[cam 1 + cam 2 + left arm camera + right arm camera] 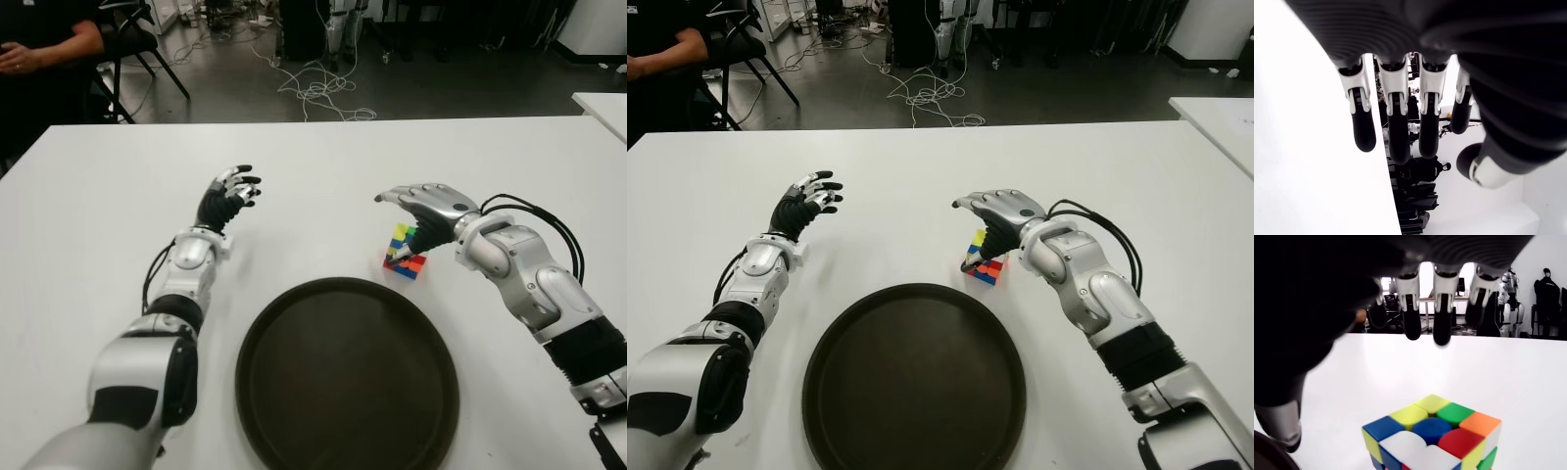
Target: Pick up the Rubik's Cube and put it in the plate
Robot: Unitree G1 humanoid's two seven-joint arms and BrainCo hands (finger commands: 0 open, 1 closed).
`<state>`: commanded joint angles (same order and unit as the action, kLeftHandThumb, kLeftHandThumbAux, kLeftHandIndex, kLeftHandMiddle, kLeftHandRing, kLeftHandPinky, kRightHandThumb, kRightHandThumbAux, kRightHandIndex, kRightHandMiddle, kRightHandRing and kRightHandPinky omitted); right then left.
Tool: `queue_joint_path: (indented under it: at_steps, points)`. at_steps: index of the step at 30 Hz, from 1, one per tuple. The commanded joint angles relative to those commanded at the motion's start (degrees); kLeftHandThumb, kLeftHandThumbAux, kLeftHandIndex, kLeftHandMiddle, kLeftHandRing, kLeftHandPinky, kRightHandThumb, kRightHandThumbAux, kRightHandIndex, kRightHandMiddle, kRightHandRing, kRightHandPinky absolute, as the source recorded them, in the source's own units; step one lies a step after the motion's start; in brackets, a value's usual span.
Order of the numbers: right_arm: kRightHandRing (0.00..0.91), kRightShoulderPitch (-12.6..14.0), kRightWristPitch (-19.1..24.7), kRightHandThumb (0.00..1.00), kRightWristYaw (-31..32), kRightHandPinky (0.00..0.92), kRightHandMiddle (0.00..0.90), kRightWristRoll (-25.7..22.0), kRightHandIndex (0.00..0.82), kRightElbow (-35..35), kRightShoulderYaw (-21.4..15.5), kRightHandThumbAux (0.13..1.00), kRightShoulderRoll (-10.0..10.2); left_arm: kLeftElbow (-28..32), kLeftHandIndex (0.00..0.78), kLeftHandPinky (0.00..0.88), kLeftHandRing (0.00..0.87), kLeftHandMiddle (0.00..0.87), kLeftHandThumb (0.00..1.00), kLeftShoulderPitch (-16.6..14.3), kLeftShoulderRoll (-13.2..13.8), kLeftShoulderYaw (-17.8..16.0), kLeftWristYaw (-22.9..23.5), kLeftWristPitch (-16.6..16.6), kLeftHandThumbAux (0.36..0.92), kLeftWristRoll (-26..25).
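Rubik's Cube (406, 250) sits on the white surface (88, 225), just off the plate's (347, 377) rim at about 1 o'clock. Right robot hand (423, 210) hovers over the cube, fingers extended, grasping nothing. Left robot hand (228, 194) at the plate's 11 o'clock, fingers spread, empty.

Bright even light, wrist closeups fairly sharp
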<state>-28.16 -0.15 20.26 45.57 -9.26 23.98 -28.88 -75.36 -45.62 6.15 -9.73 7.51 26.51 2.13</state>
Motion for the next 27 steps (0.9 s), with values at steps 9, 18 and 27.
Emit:
queue_joint_path:
  at_steps: [9,18,27]
  points:
    - [0.18,-0.5,0.3,0.0,-0.9,0.152,0.175,0.2,0.145,-2.0,0.2,0.625,0.0,0.0,0.216,0.303,0.299,0.307,0.132,-0.2,0.1,0.3,-0.8,0.0,0.659,0.7]
    - [0.196,-0.2,0.3,0.0,-1.5,0.166,0.185,0.3,0.155,-3.1,0.1,0.624,-0.3,-0.1,0.217,0.309,0.302,0.308,0.142,-0.2,0.1,0.1,-0.6,-0.1,0.665,0.5]
    - [0.182,0.1,1.0,0.0,-1.9,0.141,0.177,0.3,0.149,-3.5,-0.1,0.616,-0.5,-0.1,0.214,0.309,0.298,0.303,0.132,-0.2,0.2,0.1,-0.5,0.0,0.661,0.5]
